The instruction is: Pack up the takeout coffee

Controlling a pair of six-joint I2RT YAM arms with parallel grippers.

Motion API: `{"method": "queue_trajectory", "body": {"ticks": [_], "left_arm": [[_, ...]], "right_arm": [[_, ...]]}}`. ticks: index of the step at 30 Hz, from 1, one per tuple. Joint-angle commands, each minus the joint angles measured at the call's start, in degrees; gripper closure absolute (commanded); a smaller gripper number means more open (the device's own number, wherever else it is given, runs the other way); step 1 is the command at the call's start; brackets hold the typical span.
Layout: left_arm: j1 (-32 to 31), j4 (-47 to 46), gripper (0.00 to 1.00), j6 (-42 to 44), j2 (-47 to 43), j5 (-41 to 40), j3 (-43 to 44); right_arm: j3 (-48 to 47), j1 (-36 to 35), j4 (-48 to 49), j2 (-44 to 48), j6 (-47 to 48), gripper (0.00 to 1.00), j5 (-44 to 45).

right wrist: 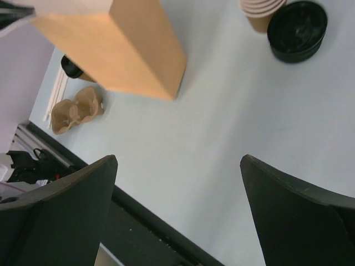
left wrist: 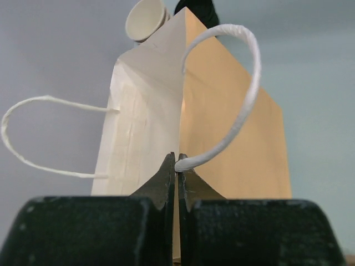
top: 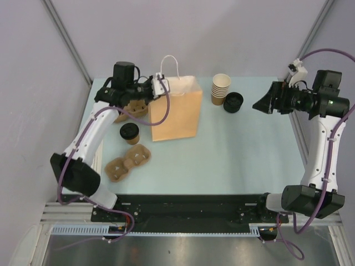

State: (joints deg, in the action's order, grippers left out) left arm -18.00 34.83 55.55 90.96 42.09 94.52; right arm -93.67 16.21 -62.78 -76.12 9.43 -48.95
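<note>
Takeout coffee (top: 130,133) stands on the table, nearer the arm bases than the left claw (left wrist: 176,160) and a little to its left – outside the paper bag (top: 176,111), so packing has barely begun. That claw is pinched tight on one white handle (left wrist: 255,72) of the bag, which stands straight ahead of it; lifting the cup in is all to come, I judge. The right claw (right wrist: 177,160) gapes fully, holding nothing, well apart from the bag. Counted – one lidded cup, one bag with two handles, one stack of lidless cups (top: 220,88), one pile of black lids (top: 233,102), two cup carriers seen
</note>
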Motion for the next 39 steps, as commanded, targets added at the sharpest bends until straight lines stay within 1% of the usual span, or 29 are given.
{"method": "queue_trajectory", "body": {"ticks": [1, 2, 5, 6, 7, 8, 9, 10, 11, 12, 13, 14, 16, 17, 19, 20, 22, 23, 25, 26, 29, 30, 34, 39], "left_arm": [[-1.68, 1.11, 1.00, 3.33, -9.55, 8.70, -6.88], [-1.86, 2.25, 1.00, 4.21, -12.70, 12.37, -8.98], [-2.48, 6.29, 1.00, 8.42, -17.20, 18.44, -12.59], [-2.65, 10.31, 1.00, 11.48, -19.48, 19.78, -13.04], [-3.26, 12.96, 1.00, 13.34, -20.29, 20.66, -13.13], [-3.88, 15.77, 1.00, 17.97, -20.73, 21.71, -12.26], [-4.49, 19.19, 1.00, 20.10, -21.17, 22.25, -11.56], [-5.54, 24.53, 1.00, 22.04, -21.09, 22.86, -10.68], [-5.99, 28.06, 1.00, 26.84, -20.82, 23.74, -9.02], [-6.52, 31.32, 1.00, 29.68, -20.04, 25.05, -8.13], [-7.83, 37.44, 1.00, 32.40, -19.77, 25.41, -7.25], [-8.62, 40.03, 1.00, 36.78, -19.24, 25.59, -5.77], [-11.16, 43.99, 1.00, 39.54, -18.54, 25.33, -4.53], [-12.05, 46.10, 1.00, 40.59, -18.36, 25.24, -3.74], [-14.25, 47.26, 1.00, 41.39, -18.45, 24.98, -3.38], [-15.04, 47.96, 1.00, 42.61, -18.53, 24.71, -3.20], [-17.15, 48.23, 1.00, 43.24, -18.97, 24.01, -3.29], [-17.85, 48.40, 1.00, 44.11, -19.50, 23.75, -3.55], [-20.14, 48.06, 1.00, 44.82, -20.11, 22.35, -3.82], [-20.93, 47.79, 1.00, 45.00, -20.81, 21.82, -4.08], [-23.48, 47.17, 1.00, 44.91, -21.35, 20.76, -4.08], [-24.79, 47.26, 1.00, 44.91, -21.44, 20.67, -3.99], [-27.96, 47.88, 1.00, 45.35, -21.70, 19.44, -3.29], [-30.78, 47.87, 1.00, 45.26, -22.58, 18.30, -3.20]], "right_arm": [[-10.36, 0.23, -6.56, -2.10, 5.24, 0.00, 1.49], [-11.70, 0.23, -7.08, -2.37, 5.94, 0.00, 1.40], [-16.97, 0.23, -9.81, -3.42, 9.46, 0.00, 0.88], [-18.47, 0.23, -11.55, -3.69, 12.25, 0.00, -0.17], [-19.79, 0.14, -12.35, -3.95, 13.58, 0.00, -0.79], [-22.58, 0.05, -13.58, -4.65, 14.55, 0.00, -1.23], [-24.00, -0.21, -14.29, -4.92, 16.83, 0.00, -2.02], [-25.41, -1.17, -14.73, -5.18, 17.80, 0.00, -2.29], [-28.30, -2.13, -15.52, -5.62, 18.68, 0.00, -2.29], [-29.46, -3.28, -15.53, -5.71, 19.48, 0.00, -1.86], [-30.68, -6.51, -15.70, -5.71, 20.96, 0.00, -1.42], [-32.52, -8.54, -15.09, -5.71, 21.50, 0.00, -0.63], [-33.94, -13.54, -13.69, -4.75, 21.94, 0.00, 3.41], [-34.38, -18.36, -11.68, -4.31, 21.95, 0.00, 4.47], [-34.65, -23.04, -9.12, -2.90, 21.86, 0.00, 6.23], [-34.48, -27.76, -7.11, -2.46, 22.21, 0.00, 6.76], [-33.34, -31.92, -6.04, -1.67, 22.73, 0.00, 8.34], [-32.81, -35.94, -5.34, -1.49, 23.35, 0.00, 9.30], [-30.79, -40.00, -5.33, -1.40, 24.40, 0.00, 10.71], [-30.18, -44.03, -5.77, -1.58, 26.15, 0.00, 12.89], [-26.84, -50.38, -7.08, -1.93, 30.80, 0.00, 17.46], [-25.96, -54.22, -7.09, -2.02, 31.95, 0.00, 18.44], [-22.79, -61.37, -7.17, -2.89, 36.97, 0.00, 22.58], [-21.03, -66.12, -8.76, -5.27, 41.80, 0.00, 25.92]]}}
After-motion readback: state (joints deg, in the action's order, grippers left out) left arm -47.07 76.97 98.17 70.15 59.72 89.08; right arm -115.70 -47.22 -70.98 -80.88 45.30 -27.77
